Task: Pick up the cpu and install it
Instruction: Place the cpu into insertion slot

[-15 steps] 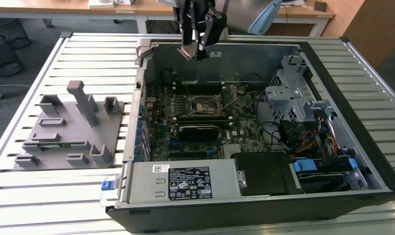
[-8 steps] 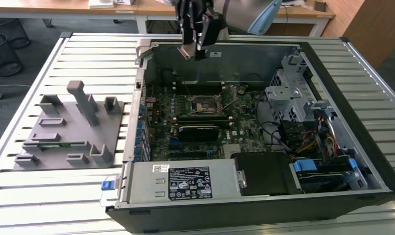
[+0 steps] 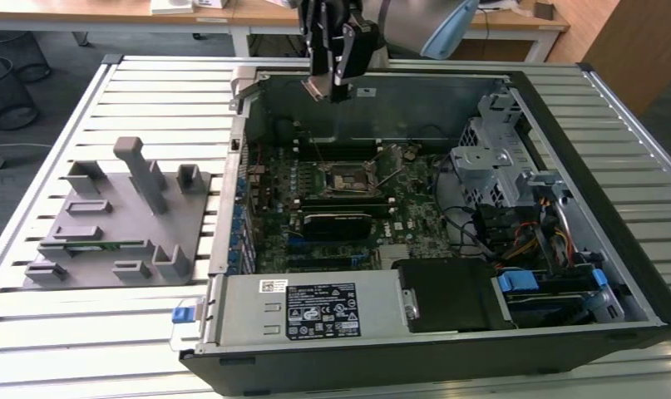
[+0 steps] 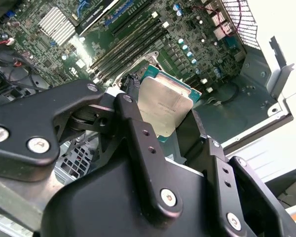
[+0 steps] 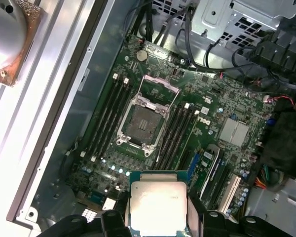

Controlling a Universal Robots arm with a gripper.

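Observation:
The cpu (image 4: 164,103), a flat square chip with a silver top and a thin green rim, hangs between the black fingers (image 4: 129,106) of my gripper (image 4: 163,116), which is shut on it. In the exterior view the gripper (image 3: 333,90) holds the cpu (image 3: 318,88) high over the back wall of the open computer case. In the first wrist view the cpu (image 5: 158,205) sits some way short of the motherboard socket (image 5: 142,125). The socket's metal frame is swung open and its recess is bare; in the exterior view the socket (image 3: 347,177) lies below and in front of the gripper.
Memory slots (image 5: 108,116) flank the socket on both sides. A drive cage with cables (image 3: 496,162) fills the case on the exterior view's right, and a power supply (image 3: 313,309) sits at its front. A grey fixture block (image 3: 113,220) stands on the slatted table beside the case.

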